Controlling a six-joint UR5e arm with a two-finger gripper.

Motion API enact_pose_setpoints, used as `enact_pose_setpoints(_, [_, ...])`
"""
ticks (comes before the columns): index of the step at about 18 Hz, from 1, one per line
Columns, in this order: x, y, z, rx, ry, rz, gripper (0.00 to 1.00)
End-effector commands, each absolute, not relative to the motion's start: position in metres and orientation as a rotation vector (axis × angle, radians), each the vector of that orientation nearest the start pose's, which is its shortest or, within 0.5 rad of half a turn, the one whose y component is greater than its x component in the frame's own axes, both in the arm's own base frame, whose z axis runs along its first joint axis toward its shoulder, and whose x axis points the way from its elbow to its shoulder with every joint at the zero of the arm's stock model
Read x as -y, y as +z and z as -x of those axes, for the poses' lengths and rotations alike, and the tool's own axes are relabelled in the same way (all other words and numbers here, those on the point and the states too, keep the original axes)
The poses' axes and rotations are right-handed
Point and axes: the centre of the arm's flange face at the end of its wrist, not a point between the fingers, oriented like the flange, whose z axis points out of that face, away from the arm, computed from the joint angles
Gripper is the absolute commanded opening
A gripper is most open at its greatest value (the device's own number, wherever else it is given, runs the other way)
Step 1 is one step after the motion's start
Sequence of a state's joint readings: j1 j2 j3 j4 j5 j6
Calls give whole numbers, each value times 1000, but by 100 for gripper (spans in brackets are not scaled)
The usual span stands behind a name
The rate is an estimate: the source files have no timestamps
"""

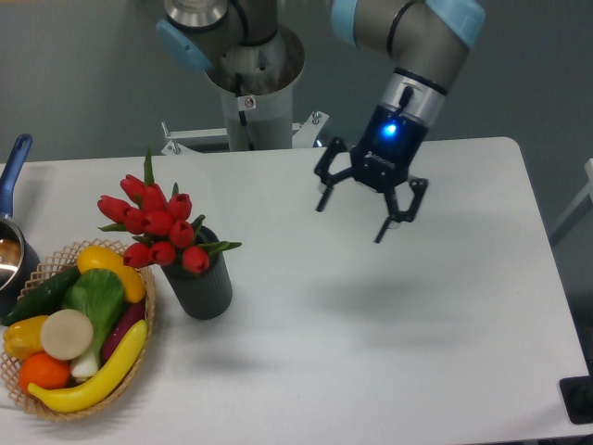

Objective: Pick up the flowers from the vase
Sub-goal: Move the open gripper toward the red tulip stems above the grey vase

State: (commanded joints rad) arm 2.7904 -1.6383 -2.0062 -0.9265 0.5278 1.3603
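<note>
Camera view shows the black two-finger gripper [363,206], fingers spread and empty, hanging above the white desk [389,306] well right of the red tulip flowers [156,225] standing in the dark grey cylindrical vase [199,285]; approach seems underway, needing leftward travel over the buds.

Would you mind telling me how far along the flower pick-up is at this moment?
Nothing is done yet: the flowers sit in the vase beside the basket. In hand: the gripper, open and empty, hangs above the table, well right of the vase. Left: reach the bunch, close on it and lift it out.
</note>
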Motion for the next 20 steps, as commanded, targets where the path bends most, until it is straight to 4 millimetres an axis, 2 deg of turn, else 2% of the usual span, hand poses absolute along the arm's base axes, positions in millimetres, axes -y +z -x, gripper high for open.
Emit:
enact_pose_setpoints(3, [-381,332,338,-327,-250,2047,100])
enact_pose_setpoints(9, [-414,317,297,-424,-351,1966,100])
enact_pose_setpoints(12, [-428,310,283,-458,-392,1928,100])
enact_pose_setpoints(14, [-434,302,281,-473,-401,1922,100])
enact_pose_setpoints(20, [-451,297,265,-498,-453,1868,100])
